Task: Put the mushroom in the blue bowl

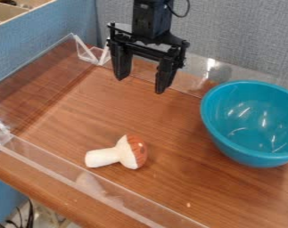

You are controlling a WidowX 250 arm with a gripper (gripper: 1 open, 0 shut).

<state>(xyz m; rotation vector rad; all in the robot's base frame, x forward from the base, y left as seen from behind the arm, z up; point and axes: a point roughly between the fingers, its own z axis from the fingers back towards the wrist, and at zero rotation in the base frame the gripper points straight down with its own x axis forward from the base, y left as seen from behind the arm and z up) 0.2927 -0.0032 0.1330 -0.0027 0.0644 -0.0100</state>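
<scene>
The mushroom lies on its side on the wooden table near the front edge, cream stem to the left and reddish-brown cap to the right. The blue bowl stands at the right, glossy teal and with nothing in it. My gripper hangs above the back middle of the table, pointing down. It is open, its two black fingers apart with nothing between them. It is well behind the mushroom and to the left of the bowl.
A low clear plastic wall runs around the tabletop, with clips at the left corner. A blue panel stands at the back left and a grey wall behind the arm.
</scene>
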